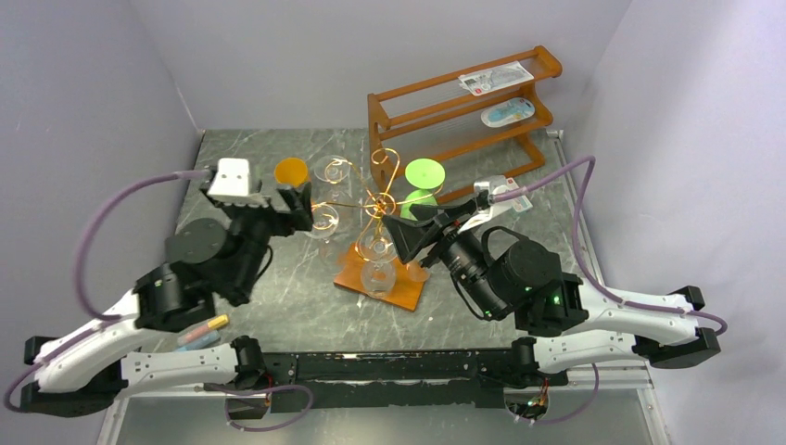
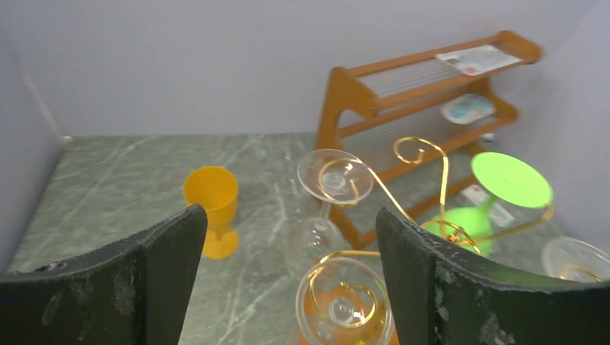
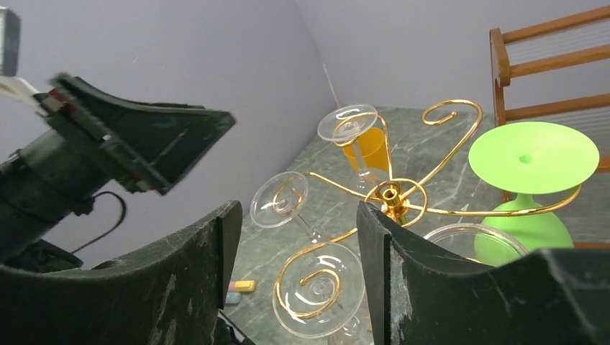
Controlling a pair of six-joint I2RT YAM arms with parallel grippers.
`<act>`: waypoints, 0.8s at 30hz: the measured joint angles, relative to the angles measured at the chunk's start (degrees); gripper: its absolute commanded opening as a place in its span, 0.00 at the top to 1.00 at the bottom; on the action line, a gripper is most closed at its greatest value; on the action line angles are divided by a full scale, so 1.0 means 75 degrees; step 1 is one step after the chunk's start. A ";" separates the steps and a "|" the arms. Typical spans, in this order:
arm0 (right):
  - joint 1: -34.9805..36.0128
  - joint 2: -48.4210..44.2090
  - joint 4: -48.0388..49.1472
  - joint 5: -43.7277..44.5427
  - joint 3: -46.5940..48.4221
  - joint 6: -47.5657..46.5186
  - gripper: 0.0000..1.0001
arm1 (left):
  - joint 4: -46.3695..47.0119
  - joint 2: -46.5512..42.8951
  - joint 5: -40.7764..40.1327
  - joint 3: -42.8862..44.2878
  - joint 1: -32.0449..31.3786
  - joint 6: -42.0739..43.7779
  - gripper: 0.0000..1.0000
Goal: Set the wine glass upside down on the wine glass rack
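The gold wine glass rack (image 1: 375,199) stands on its orange-brown base (image 1: 408,295) mid-table. Several clear wine glasses hang upside down from its scroll arms. One wine glass (image 1: 324,219) hangs on the left arm, just in front of my left gripper (image 1: 298,206). In the left wrist view that wine glass (image 2: 345,305) sits between the wide open fingers (image 2: 169,273) and touches neither. My right gripper (image 1: 400,232) hovers over the rack's near side, open, above another hanging glass (image 3: 316,289). A green glass (image 1: 424,173) hangs on the right arm.
An orange goblet (image 1: 291,171) stands upright on the table behind the left gripper. A brown three-tier wooden shelf (image 1: 463,116) holding packets stands at the back right. Small yellow and blue pieces (image 1: 209,329) lie near the left arm. Grey walls close in on the table's sides.
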 measured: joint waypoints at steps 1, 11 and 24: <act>0.0000 -0.0003 0.0000 -0.0003 0.0006 -0.0009 0.37 | 0.0134 0.0146 -0.0213 0.0003 0.0000 0.0230 0.08; 0.0000 -0.0181 0.0000 -0.0085 0.0009 -0.0009 0.37 | 0.1979 0.1830 -0.0796 0.1183 0.1017 0.2095 0.07; 0.0000 -0.0262 -0.0006 -0.0175 0.0009 0.0146 0.37 | -0.0239 0.5333 0.4290 0.3048 0.7702 -0.0571 0.12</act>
